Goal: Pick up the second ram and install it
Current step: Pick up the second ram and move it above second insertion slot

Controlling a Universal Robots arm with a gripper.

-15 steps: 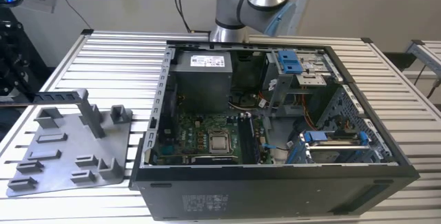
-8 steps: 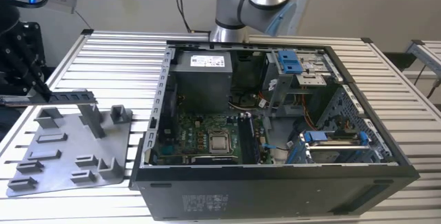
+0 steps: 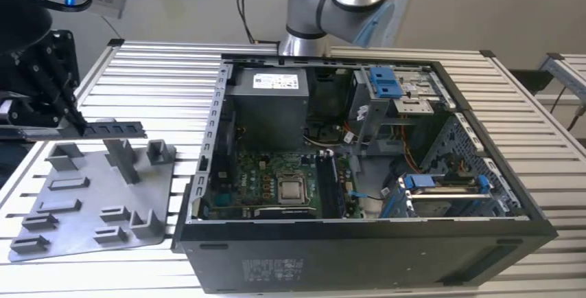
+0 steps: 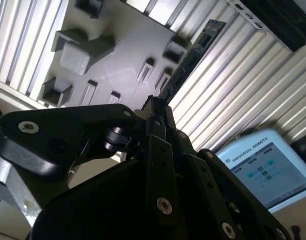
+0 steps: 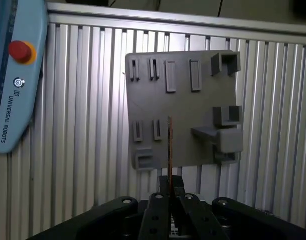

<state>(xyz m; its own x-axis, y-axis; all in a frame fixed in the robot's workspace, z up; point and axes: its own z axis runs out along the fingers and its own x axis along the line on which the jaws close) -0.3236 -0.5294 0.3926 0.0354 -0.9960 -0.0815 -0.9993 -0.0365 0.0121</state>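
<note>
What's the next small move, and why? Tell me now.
Probably carry the second ram toward the exterior view's right, over the open computer case: the gripper is shut on it, above the grey fixture, outside the case.

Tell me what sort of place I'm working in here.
Probably a robotics lab bench set up for PC assembly: an open computer case sits on a slatted aluminium table, a grey fixture plate lies beside it, and the gripper holds the second ram over that plate.
</note>
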